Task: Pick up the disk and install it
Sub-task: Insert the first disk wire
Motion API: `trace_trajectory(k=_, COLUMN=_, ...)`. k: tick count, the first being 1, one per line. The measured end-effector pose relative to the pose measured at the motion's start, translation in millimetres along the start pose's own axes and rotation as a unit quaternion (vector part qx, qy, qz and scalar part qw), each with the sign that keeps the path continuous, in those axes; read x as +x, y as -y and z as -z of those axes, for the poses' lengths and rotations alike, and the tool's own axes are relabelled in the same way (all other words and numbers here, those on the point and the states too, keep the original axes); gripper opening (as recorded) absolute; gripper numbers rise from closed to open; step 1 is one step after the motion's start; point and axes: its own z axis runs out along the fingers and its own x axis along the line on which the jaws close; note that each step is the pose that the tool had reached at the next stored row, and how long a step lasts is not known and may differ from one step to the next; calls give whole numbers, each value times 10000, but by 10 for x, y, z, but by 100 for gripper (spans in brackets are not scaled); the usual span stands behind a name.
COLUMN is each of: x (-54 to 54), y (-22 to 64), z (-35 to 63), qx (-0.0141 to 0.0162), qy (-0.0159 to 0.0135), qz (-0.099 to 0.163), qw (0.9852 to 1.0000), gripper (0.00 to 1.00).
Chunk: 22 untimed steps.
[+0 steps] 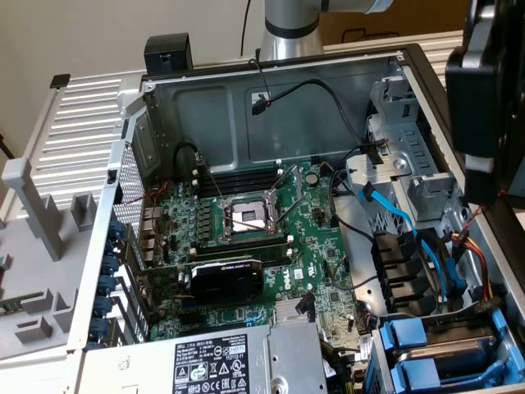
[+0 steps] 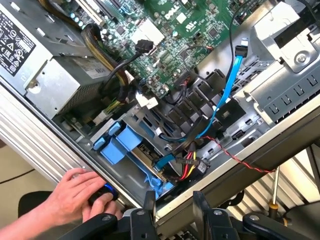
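Observation:
The disk (image 2: 146,154) is a grey drive in a bright blue carrier (image 2: 125,142). It sits in the drive bay at the corner of the open computer case, with cables plugged in beside it. In the exterior view the disk's blue carrier (image 1: 433,355) lies at the lower right. My gripper (image 2: 174,210) hangs over the case rim just outside that bay. Its two black fingers (image 2: 149,207) stand apart with nothing between them. The arm's black tool head (image 1: 484,90) is at the exterior view's upper right.
A person's hand (image 2: 75,195) rests on the case edge near the bay, its fingers on a small black and blue object (image 2: 106,192). The silver power supply (image 1: 238,361) sits beside the bay. Blue SATA cables (image 2: 227,95), a red-black wire (image 2: 235,155) and the motherboard (image 1: 246,238) fill the case.

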Motion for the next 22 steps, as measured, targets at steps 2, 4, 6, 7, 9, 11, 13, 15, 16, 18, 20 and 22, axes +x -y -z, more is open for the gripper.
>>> trace_trajectory(k=2, x=19, y=24, z=-8, qx=-22, qy=6, qz=0, qw=10000, gripper=43)
trace_trajectory(k=4, x=39, y=52, z=-18, qx=-48, qy=14, qz=1, qw=10000, gripper=43)
trace_trajectory(k=6, x=66, y=87, z=-33, qx=-78, qy=20, qz=3, qw=10000, gripper=43)
trace_trajectory(k=7, x=79, y=104, z=-39, qx=-91, qy=20, qz=4, qw=10000, gripper=43)
trace_trajectory(k=9, x=113, y=144, z=-54, qx=-115, qy=16, qz=8, qw=9999, gripper=43)
trace_trajectory(k=11, x=151, y=181, z=-69, qx=-132, qy=9, qz=12, qw=9999, gripper=43)
trace_trajectory(k=13, x=169, y=197, z=-76, qx=-138, qy=8, qz=35, qw=9999, gripper=43)
trace_trajectory(k=15, x=169, y=197, z=-77, qx=-128, qy=38, qz=156, qw=9998, gripper=43)
trace_trajectory(k=16, x=170, y=197, z=-78, qx=-119, qy=59, qz=236, qw=9996, gripper=43)
trace_trajectory(k=18, x=169, y=197, z=-80, qx=-101, qy=110, qz=414, qw=9990, gripper=43)
trace_trajectory(k=20, x=170, y=197, z=-80, qx=-81, qy=159, qz=588, qw=9981, gripper=43)
trace_trajectory(k=22, x=170, y=196, z=-82, qx=-61, qy=208, qz=765, qw=9968, gripper=43)
